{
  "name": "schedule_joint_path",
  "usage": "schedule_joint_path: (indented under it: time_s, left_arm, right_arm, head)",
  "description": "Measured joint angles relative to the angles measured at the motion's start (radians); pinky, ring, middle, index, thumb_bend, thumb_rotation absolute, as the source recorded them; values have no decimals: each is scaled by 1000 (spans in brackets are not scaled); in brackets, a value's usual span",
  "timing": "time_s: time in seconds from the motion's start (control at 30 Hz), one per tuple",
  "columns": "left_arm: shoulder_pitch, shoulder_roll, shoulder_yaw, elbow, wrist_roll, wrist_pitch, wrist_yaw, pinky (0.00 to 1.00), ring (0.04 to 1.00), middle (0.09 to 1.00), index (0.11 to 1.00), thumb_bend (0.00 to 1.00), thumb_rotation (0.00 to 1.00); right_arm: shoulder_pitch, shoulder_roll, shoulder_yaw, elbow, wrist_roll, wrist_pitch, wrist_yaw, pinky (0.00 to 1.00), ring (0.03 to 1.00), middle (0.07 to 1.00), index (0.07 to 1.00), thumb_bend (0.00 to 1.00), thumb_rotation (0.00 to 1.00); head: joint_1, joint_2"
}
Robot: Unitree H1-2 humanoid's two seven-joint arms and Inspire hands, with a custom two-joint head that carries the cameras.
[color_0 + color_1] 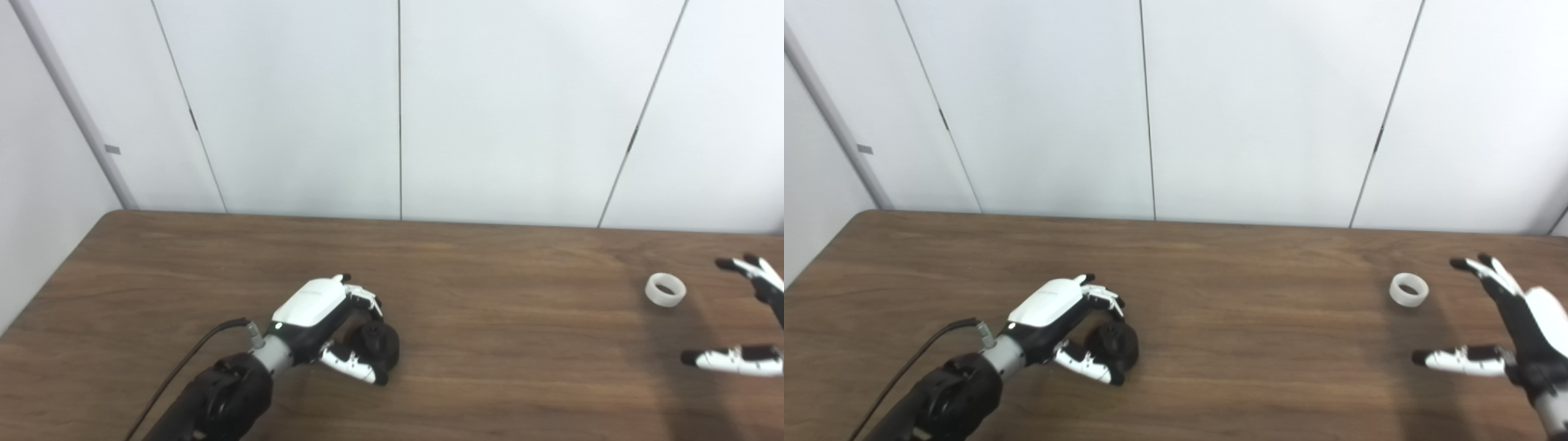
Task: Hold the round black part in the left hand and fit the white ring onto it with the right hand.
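Observation:
The round black part (376, 344) lies on the wooden table (490, 367), left of the middle. My left hand (331, 324) is curled around it, fingers over its far side and thumb at its near side, touching it; it also shows in the right eye view (1069, 327). The part (1116, 345) still rests on the table. The white ring (665, 290) lies flat at the right, also in the right eye view (1409, 290). My right hand (1513, 331) is open with fingers spread, just right of and nearer than the ring, not touching it.
White wall panels (398, 110) stand behind the table's far edge. A black cable (184, 367) runs along my left forearm. The table's left edge slants at the left of the picture.

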Motion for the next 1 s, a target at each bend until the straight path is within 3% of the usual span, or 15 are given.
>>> schedule_joint_path:
  time_s: [0.1, 0.3, 0.37, 0.53, 0.63, 0.73, 1.0]
  left_arm:
    - [15, 3, 4, -13, -1, -31, -3, 1000, 863, 800, 481, 507, 59]
    - [53, 18, 12, -27, -7, -104, -18, 1000, 862, 799, 482, 507, 59]
    - [66, 18, 19, -27, -17, -131, -18, 1000, 865, 801, 482, 507, 59]
    - [77, 18, 37, -15, -26, -167, -18, 1000, 869, 802, 482, 507, 62]
    - [77, 19, 49, -12, -27, -176, -19, 1000, 876, 803, 482, 506, 62]
    - [76, 25, 58, 4, -31, -195, -20, 1000, 879, 805, 482, 506, 60]
    - [75, 30, 66, 11, -34, -215, -25, 1000, 874, 802, 483, 506, 61]
  right_arm:
    - [-31, -1, 6, 98, -27, -17, -26, 770, 982, 991, 841, 925, 210]
    - [-94, -1, 36, 245, -71, -38, -68, 906, 1000, 1000, 846, 921, 266]
    - [-121, -7, 51, 288, -81, -50, -78, 909, 1000, 1000, 846, 927, 275]
    - [-185, -27, 78, 384, -102, -62, -90, 909, 1000, 998, 836, 936, 262]
    - [-206, -28, 101, 389, -113, -59, -88, 951, 1000, 1000, 843, 940, 293]
    - [-223, -28, 126, 401, -121, -38, -71, 987, 1000, 1000, 839, 946, 308]
    - [-272, -28, 199, 493, -142, -1, -34, 967, 1000, 999, 829, 967, 355]
  head:
    - [-64, -6]
    - [-146, -18]
    - [-172, -21]
    - [-189, -18]
    - [-196, -20]
    - [-209, -21]
    - [-203, -25]
